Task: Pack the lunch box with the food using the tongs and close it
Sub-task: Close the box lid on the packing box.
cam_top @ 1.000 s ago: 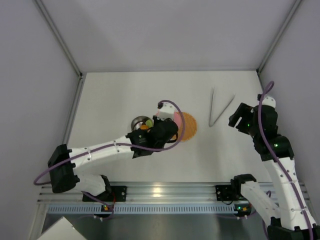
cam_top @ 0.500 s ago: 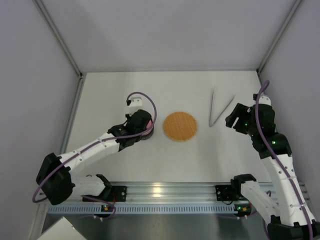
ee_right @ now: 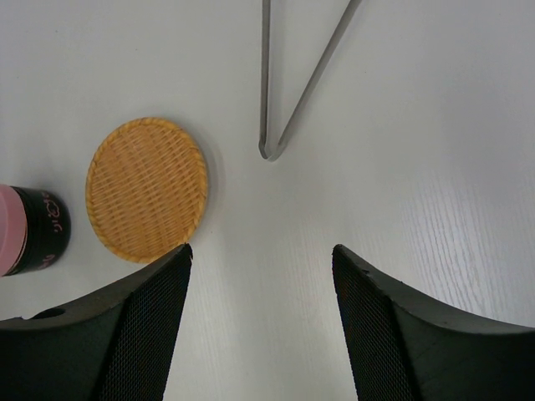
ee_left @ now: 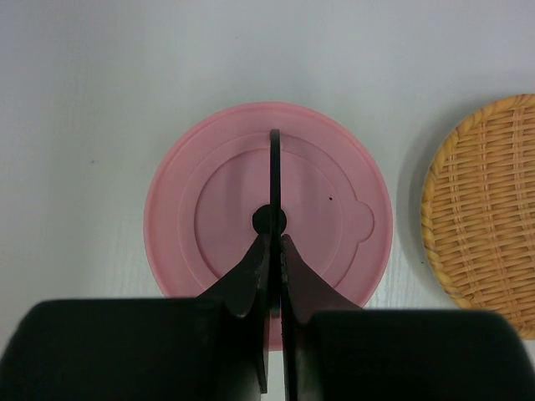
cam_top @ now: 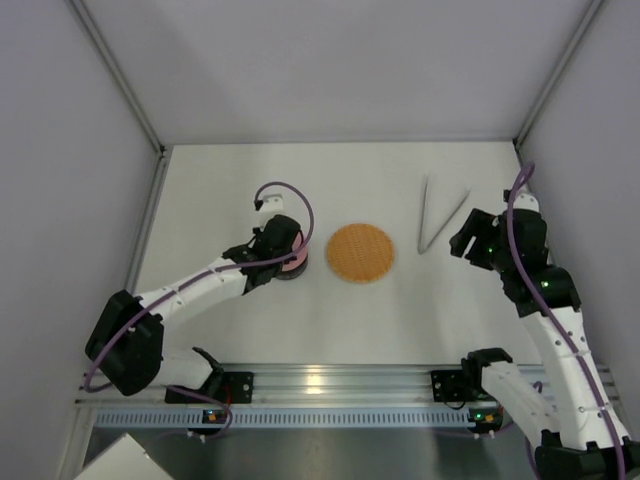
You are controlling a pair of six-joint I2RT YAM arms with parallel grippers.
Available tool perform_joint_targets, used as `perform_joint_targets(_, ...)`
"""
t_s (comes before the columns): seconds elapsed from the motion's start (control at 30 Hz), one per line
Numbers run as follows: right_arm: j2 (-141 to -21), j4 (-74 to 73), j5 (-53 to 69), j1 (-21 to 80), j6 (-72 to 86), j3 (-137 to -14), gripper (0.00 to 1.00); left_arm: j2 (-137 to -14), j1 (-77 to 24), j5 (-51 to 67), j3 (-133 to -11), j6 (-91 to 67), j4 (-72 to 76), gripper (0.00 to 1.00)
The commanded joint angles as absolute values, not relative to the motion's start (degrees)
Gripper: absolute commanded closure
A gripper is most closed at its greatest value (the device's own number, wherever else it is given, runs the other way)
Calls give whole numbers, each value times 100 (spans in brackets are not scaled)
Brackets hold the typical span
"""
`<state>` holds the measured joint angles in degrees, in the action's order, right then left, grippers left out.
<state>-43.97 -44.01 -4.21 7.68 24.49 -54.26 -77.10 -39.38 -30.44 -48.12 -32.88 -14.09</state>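
The lunch box (ee_right: pixel 32 231) stands left of the middle of the table with its pink lid (ee_left: pixel 217 209) sitting on top. My left gripper (ee_left: pixel 274 241) is directly above it, shut on the lid's thin black handle (ee_left: pixel 274 167). In the top view this gripper (cam_top: pixel 284 250) covers most of the lid (cam_top: pixel 297 266). The food is hidden under the lid. The tongs (cam_top: pixel 437 215) lie in a V on the table at the right, also in the right wrist view (ee_right: pixel 292 92). My right gripper (ee_right: pixel 261 248) hovers open and empty just short of the tongs' joined end.
A flat orange woven disc (cam_top: pixel 360 252) lies between the lunch box and the tongs, bare on top; it is in both wrist views (ee_left: pixel 489 217) (ee_right: pixel 149 188). Grey walls close off the table at the back and both sides.
My left gripper carried the pink lid leftward from above the orange disc and it now sits over the bowl, covering the food. The right arm barely moved.
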Motion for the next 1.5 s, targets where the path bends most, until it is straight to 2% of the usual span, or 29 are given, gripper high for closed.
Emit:
perform_joint_targets(0.0, -4342, -4017, -378, 686, 2364, -5388, 33, -7831, -3894, -2926, -4764, -3304, -1028, 100)
perform_joint_targets(0.83, -4324, -3885, -387, 686, 2382, -5027, 33, -8340, -3902, -2698, -3982, -3823, -861, 100)
perform_joint_targets(1.07, -4333, -3867, -343, 686, 2391, -5001, 33, -8770, -3981, -3022, -4516, -3736, -1571, 100)
perform_joint_targets(1.23, -4333, -3858, -290, 686, 2391, -4983, 33, -9105, -4017, -3085, -4965, -3665, -2030, 94)
perform_joint_targets(1.47, -4307, -3858, -290, 686, 2364, -4966, 33, -9308, -4034, -3041, -5001, -3700, -2101, 83)
